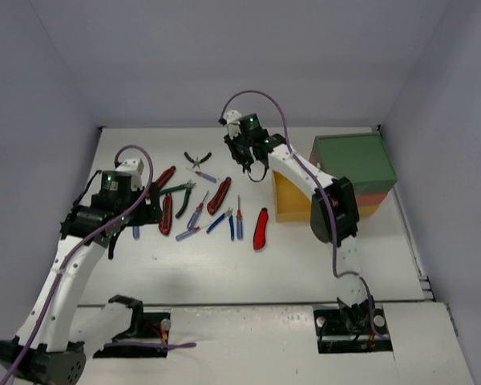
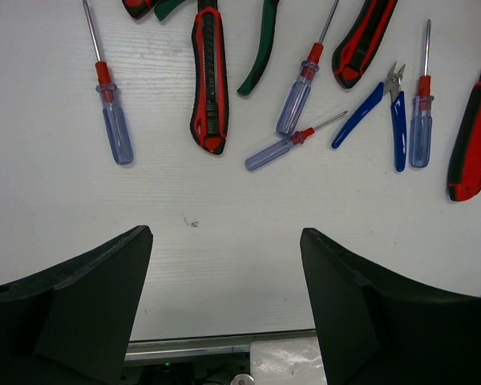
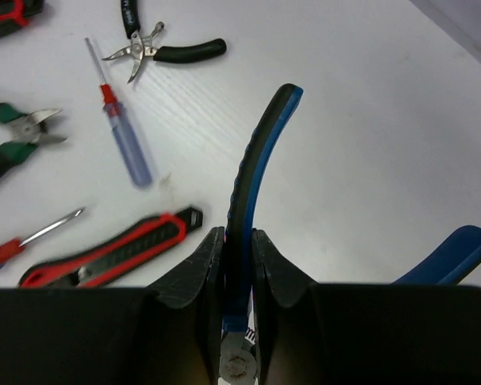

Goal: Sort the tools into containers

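**Blue pliers held up, yellow drawer off to the right**

The right fingers (image 3: 199, 277) are clamped on one handle of the blue pliers (image 3: 260, 152), which are lifted off the counter (image 3: 369, 120). The second handle is seen splayed out at the lower right of the wrist view. The gripped handle's long axis runs straight out ahead of the fingers, with a slight curve.

In the top view the pliers are carried over the far middle of the counter. The yellow drawer (image 1: 290, 207) of the drawer unit (image 1: 354, 159) lies to the robot's right of them, near but not under the load. A sideways carry to the right is judged to be what the drop turns on (the drawer's inside is not clearly shown, so its contents cannot be told). The right arm is plainly the nearer one to the unit.

The left fingers (image 2: 88, 293) are spread apart and empty over bare counter. The loose tools lie ahead of them, the red knife (image 2: 208, 80) and a short screwdriver (image 2: 282, 148) nearest, most axes pointing away from the fingers.

Writing: white print is seen on the black-handled pliers (image 3: 172, 50) but is too small to be read. No brand is legible elsewhere.
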